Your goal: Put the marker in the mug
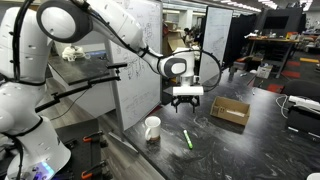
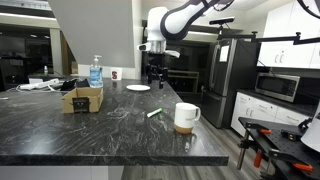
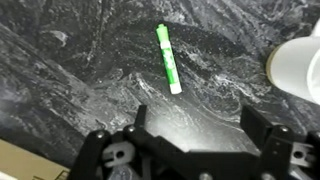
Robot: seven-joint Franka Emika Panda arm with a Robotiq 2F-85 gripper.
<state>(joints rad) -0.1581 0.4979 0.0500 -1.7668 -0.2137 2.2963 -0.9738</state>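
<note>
White Franka robot arm [image 1: 95, 22] reaching over a dark, white-veined stone counter [image 1: 250, 140] in an office kitchen. Its black Robotiq gripper [image 1: 187, 99] hangs in the air above the counter, pointing down. Jaws are spread wide w/ nothing btwn them.

Task object: a thin, short bright-green marker [image 1: 187, 138] lies flat on the counter. In both exterior views it sits below the gripper w/ clear space btwn the two, no contact. In the wrist view the marker [image 3: 168, 59] is in the upper middle of the frame, tilted slightly off vertical, w/ a paler tip at the end nearer the gripper [image 3: 195, 125]. It lies ahead of the two black fingers [image 3: 137, 118], roughly in line w/ the gap btwn them, touching neither.

A small white cylindrical mug [image 1: 152, 128] w/ a side handle stands upright near the marker but apart from it. The wrist view catches only part of the mug [image 3: 300, 68] at the right edge.

A flat brown cardboard box [image 2: 82, 98] sits on the counter on the marker's other side, farther off than the mug. A clear pump bottle [image 2: 95, 71] stands behind the box, and a white plate [image 2: 138, 88] lies farther back.

Writing: print on the bottle is too small to read, and any print on the marker barrel can't be made out.
</note>
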